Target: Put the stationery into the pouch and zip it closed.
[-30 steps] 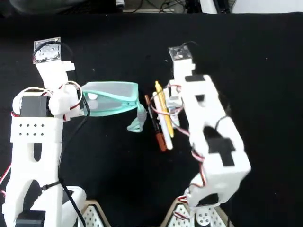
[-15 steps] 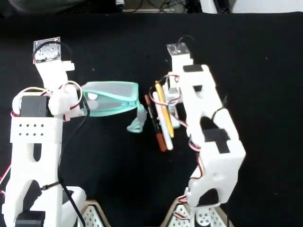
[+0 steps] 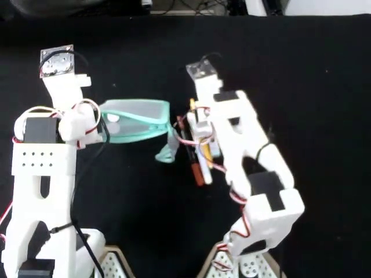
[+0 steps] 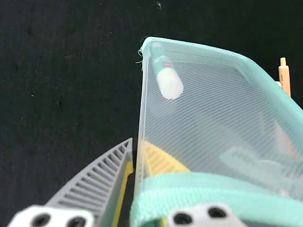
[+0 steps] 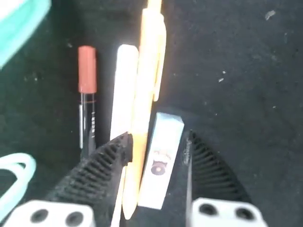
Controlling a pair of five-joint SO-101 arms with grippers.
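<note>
Right tool (image 5: 156,139) is spread open, hanging right over the stationery with one finger on each side of the eraser (image 5: 158,161) and the yellow pen (image 5: 149,71), nothing gripped yet. Next to those lie the white pen (image 5: 124,90) and the red-capped pen (image 5: 86,71), all side by side near the middle of the tabletop (image 3: 324,87). The pouch (image 3: 136,119) sits beside them toward the left edge, mouth facing the robot's base, with the left tool (image 3: 98,132) looking clamped on its far end and a white-capped item (image 4: 168,82) already inside. Seems to me the step here is grabbing the first piece. Eraser and yellow pen are touching, so I'd come straight down and decide up front whether to take both or just one. If the fingers close half on the pen, it'll probably roll and kick the others around. Compared to a second ago, the right arm has only shifted slightly to the left and turned a little. The pens, the pouch and the left arm haven't budged.
</note>
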